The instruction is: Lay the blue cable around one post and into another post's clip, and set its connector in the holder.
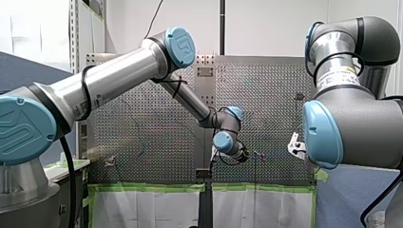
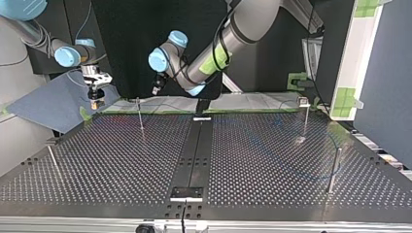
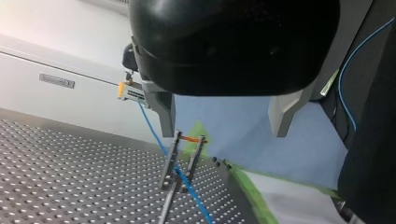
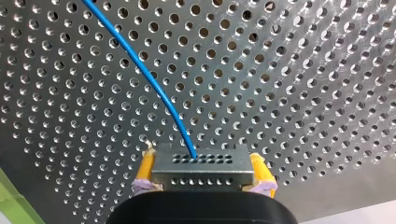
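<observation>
**Entries, left to right across the top view**

1. Thin rod [image 2: 53, 162]. Stands tilted on the perforated table [image 2: 272, 160], well apart from my right gripper, on the camera's side of it.

2. My right gripper [image 2: 96, 102]. Held above the table's far edge. Its yellow pads [image 4: 145, 168] are clamped on the two sides of the grey connector [image 4: 203, 169], which sits square between them with its rows of holes facing outward.

3. Blue cable [image 4: 149, 79]. Leaves the middle of the connector's outer face and arcs away from my right gripper over the table holes. In the left wrist view it slants down from the held connector, crosses the forked post and runs on across the table under my left gripper.

4. Forked post [image 3: 181, 161]. Two upright prongs joined at the top by an orange piece [image 3: 189, 138]. Stands between the two grippers, ahead of and below my left gripper's fingers. The cable crosses it low down; whether it lies between the prongs cannot be told.

5. My left gripper [image 3: 224, 126]. Black body and metal fingers [image 3: 164, 109], spread wide with nothing between them. Held above the table, apart from the post and the cable.

6. Capped post [image 2: 305, 116] and plain post [image 2: 334, 167]. Both upright, well apart from both grippers, beyond my left gripper.
</observation>
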